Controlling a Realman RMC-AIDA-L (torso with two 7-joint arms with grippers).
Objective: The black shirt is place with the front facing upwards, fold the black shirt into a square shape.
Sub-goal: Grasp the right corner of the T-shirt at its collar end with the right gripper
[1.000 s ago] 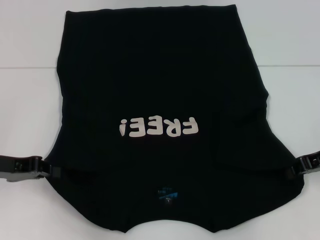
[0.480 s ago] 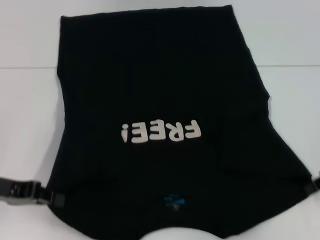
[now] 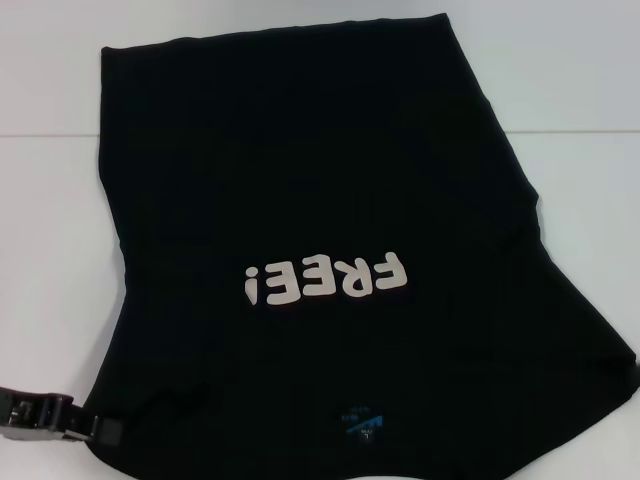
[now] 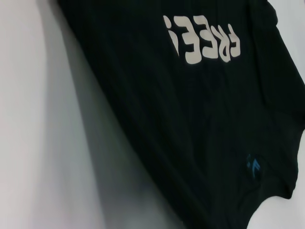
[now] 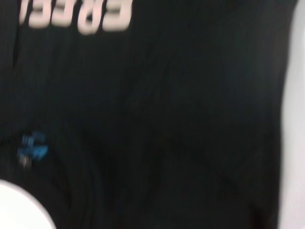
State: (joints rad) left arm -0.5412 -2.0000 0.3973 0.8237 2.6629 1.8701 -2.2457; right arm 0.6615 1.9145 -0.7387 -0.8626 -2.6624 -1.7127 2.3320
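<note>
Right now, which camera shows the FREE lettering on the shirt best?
The head view: the lettering sits whole and sharp mid-chest on the shirt. The left wrist view also shows it whole, but near the picture's edge. The right wrist view cuts it off at the edge, blurred.

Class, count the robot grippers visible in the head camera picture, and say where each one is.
1. The left gripper sits at the black shirt's near left edge. The right gripper is not visible; it may be out of frame or hidden by cloth.
</note>
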